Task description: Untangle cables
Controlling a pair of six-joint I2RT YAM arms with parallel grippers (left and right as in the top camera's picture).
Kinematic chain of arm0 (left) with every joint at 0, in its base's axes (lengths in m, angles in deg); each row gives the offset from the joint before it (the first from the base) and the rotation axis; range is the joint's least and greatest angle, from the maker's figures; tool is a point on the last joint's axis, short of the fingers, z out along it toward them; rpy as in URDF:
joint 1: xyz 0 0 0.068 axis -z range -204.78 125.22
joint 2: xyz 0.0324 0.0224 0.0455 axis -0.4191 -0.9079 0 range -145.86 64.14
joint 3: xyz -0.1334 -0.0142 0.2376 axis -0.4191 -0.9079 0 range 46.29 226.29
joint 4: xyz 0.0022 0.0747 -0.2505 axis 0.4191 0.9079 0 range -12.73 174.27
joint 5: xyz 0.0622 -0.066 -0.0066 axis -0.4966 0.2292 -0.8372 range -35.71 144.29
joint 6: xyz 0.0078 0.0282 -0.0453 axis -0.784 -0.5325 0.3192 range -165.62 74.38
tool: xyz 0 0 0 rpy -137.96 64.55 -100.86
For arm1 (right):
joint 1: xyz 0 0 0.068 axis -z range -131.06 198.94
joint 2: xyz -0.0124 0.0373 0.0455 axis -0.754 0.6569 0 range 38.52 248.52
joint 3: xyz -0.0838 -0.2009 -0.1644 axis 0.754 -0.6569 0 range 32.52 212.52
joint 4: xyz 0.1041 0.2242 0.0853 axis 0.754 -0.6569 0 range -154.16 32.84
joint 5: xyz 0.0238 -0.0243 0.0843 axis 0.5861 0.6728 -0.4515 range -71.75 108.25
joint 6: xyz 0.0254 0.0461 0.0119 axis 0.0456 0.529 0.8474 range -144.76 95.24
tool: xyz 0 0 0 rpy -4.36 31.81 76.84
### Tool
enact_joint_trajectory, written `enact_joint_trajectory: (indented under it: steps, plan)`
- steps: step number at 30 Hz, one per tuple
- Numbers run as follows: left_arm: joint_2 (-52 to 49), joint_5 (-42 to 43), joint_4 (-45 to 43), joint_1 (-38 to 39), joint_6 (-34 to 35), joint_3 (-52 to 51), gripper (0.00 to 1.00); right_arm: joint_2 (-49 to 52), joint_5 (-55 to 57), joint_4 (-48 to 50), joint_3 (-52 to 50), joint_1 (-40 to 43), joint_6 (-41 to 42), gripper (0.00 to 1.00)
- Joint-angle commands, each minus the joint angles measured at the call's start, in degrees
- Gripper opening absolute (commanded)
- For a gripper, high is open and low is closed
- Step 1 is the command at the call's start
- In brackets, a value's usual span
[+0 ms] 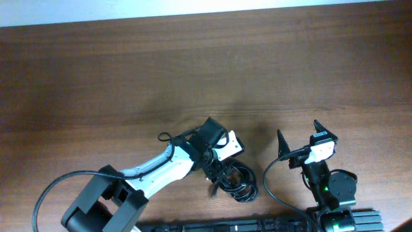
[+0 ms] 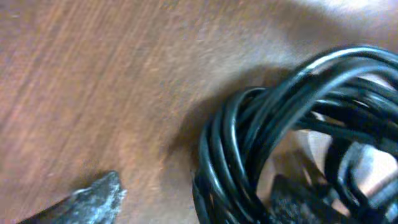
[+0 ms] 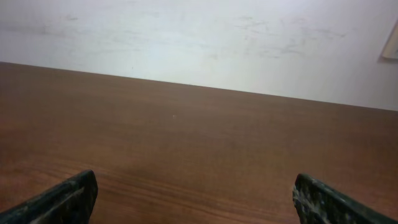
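A coiled bundle of black cables (image 1: 242,185) lies on the brown table near the front edge. My left gripper (image 1: 219,176) is down over the bundle's left side. In the left wrist view the jaws (image 2: 198,188) are wide apart: one fingertip rests on bare wood at the left, and the other sits inside the coil, with several strands of the bundle (image 2: 249,137) between them. My right gripper (image 1: 300,136) is open and empty to the right of the bundle, clear of it. In the right wrist view its fingers (image 3: 196,194) frame bare table.
The wooden table (image 1: 129,77) stretches away to the back and left. A black rail (image 1: 257,225) runs along the front edge. The right arm's own black lead (image 1: 269,183) loops beside the bundle. A white wall (image 3: 199,37) lies beyond the table's far edge.
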Motion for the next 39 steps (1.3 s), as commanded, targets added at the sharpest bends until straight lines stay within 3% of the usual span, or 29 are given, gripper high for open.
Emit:
enact_joint_trajectory:
  steps: [1,3,7,9,11,17,22,27,32,35,39]
  plan:
    - [-1.92,-15.37,0.07,0.17,-0.04,0.46,0.70,-0.15,0.31,-0.37,-0.28,-0.17,0.11,0.99]
    - [-1.92,-25.00,-1.05,0.13,-0.02,0.46,0.68,-0.15,0.31,-0.37,-0.28,-0.17,0.11,0.99]
    - [-1.92,-27.56,-8.68,0.13,0.61,0.46,0.68,-0.15,0.31,-0.37,-0.28,-0.17,0.11,0.99]
    - [-1.90,-27.54,-15.61,0.13,1.25,0.48,0.27,-0.15,0.31,-0.37,-0.28,-0.17,0.11,0.99]
    - [-1.51,-27.56,-19.21,0.13,1.25,0.59,0.00,-0.15,0.31,-0.37,-0.28,-0.17,0.11,0.99]
    - [8.35,-27.56,-25.20,0.13,1.20,1.03,0.00,-0.15,0.31,-0.37,-0.28,-0.17,0.11,0.99]
    - [22.51,-27.56,-25.14,0.13,0.55,1.03,0.00,-0.15,0.31,-0.37,-0.28,-0.17,0.11,0.99]
    - [28.33,-27.50,-24.55,0.13,0.57,1.03,0.00,-0.15,0.50,-0.09,-0.28,-0.17,0.09,0.99]
    - [32.20,-17.46,-23.28,-1.44,0.52,1.03,0.00,-0.17,-6.14,3.54,0.22,-0.15,0.33,0.99]
    - [33.68,-7.54,-22.58,-6.01,-1.01,1.03,0.00,-0.15,-9.35,-4.33,7.21,-0.15,1.66,0.99]
    - [33.68,1.03,-22.73,-9.31,-2.93,1.03,0.00,1.53,-15.32,-25.09,22.38,-0.15,1.79,0.99]
